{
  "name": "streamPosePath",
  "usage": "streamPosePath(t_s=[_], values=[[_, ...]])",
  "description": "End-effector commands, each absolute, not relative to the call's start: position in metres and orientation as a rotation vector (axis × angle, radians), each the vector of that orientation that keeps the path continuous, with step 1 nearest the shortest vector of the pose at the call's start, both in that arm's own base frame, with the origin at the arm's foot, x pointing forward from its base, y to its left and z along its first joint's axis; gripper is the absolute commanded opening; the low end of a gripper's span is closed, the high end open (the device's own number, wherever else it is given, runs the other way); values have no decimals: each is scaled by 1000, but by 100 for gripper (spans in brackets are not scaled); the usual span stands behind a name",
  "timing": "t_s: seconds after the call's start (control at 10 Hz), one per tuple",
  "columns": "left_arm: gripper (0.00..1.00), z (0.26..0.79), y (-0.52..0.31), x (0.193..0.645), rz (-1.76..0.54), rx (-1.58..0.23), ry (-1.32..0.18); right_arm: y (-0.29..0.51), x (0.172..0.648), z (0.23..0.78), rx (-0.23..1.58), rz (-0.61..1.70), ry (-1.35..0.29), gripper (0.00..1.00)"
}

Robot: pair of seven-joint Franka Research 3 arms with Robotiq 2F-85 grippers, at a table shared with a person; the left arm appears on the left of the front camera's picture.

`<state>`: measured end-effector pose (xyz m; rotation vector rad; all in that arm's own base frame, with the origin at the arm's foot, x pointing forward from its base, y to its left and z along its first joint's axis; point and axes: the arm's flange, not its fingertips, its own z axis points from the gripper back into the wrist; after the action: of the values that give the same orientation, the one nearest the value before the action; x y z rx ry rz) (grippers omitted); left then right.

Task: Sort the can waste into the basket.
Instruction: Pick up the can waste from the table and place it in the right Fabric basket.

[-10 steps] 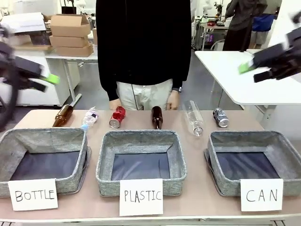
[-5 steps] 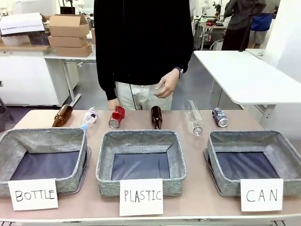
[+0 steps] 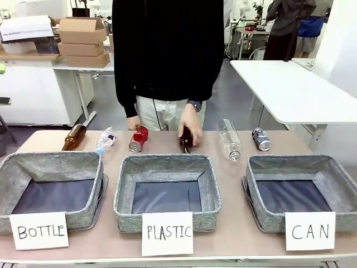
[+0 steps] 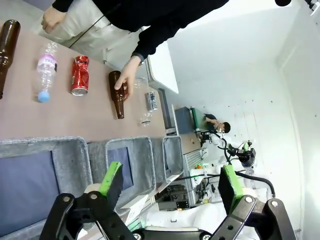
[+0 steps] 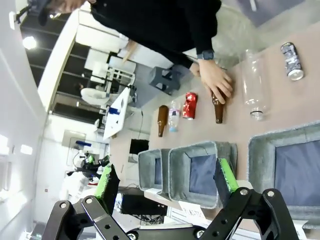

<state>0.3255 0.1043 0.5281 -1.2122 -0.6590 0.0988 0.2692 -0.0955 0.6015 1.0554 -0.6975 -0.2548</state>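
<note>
cans lie far from both splayed, empty grippers: shiny dented red can upper left above left gripper, silver dark-printed can upper right above right gripper.

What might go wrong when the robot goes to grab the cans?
1. The person's hand is on the brown bottle near the red can; reaching for that can might bump the hand.
2. The red can lies far from the CAN basket, so it might get dropped into a wrong basket.
3. The silver can lies on its side near a big clear bottle; a nudge might roll it.
</note>
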Motion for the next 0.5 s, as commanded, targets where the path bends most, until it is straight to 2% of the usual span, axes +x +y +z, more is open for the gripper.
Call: streamPosePath(t_s=[0.0,0.4], values=[[100,528,108,329,91,-1219,-690,-102,272,603,1070,-248,-718,100],[100,528,108,329,91,-1219,-690,-103,269,602,1058,-272,-699,100]])
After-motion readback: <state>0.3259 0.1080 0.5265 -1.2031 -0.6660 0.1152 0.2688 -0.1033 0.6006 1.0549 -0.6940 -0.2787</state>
